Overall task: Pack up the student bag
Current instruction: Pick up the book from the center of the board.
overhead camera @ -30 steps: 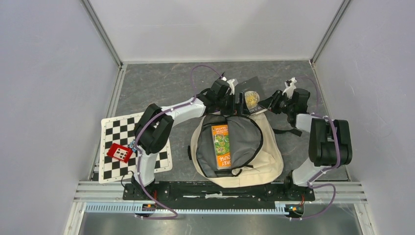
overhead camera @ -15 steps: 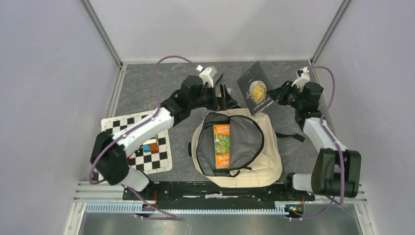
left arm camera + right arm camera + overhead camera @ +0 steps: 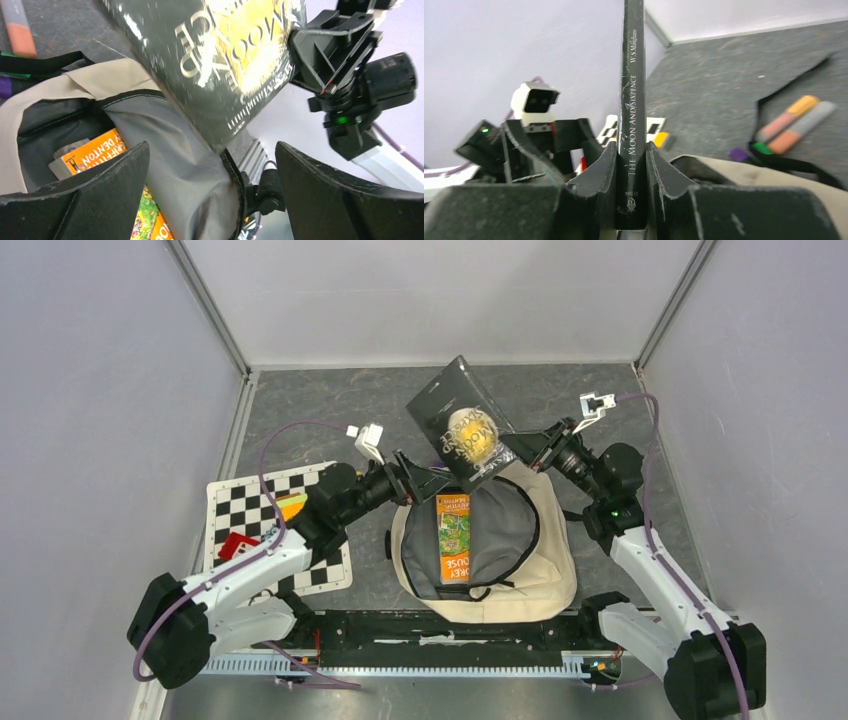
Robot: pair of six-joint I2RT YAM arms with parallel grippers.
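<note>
Bag (image 3: 548,540) lies unzipped on worktop (image 3: 330,410), centre, near arm bases. Orange book (image 3: 452,540) inside. Right hand (image 3: 515,448) grips dark book (image 3: 462,435) by spine, above bag mouth. Left hand (image 3: 425,480) spread wide, empty. We judge dark book and markers (image 3: 796,120) left to pack.

Left pincer (image 3: 425,480) gapes; right pincer (image 3: 631,150) grips book (image 3: 462,425).

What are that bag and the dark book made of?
The bag looks like matte cream fabric, soft and creased, with smooth grey lining. The book is probably paper in a glossy card cover: light glints off its dark face.
</note>
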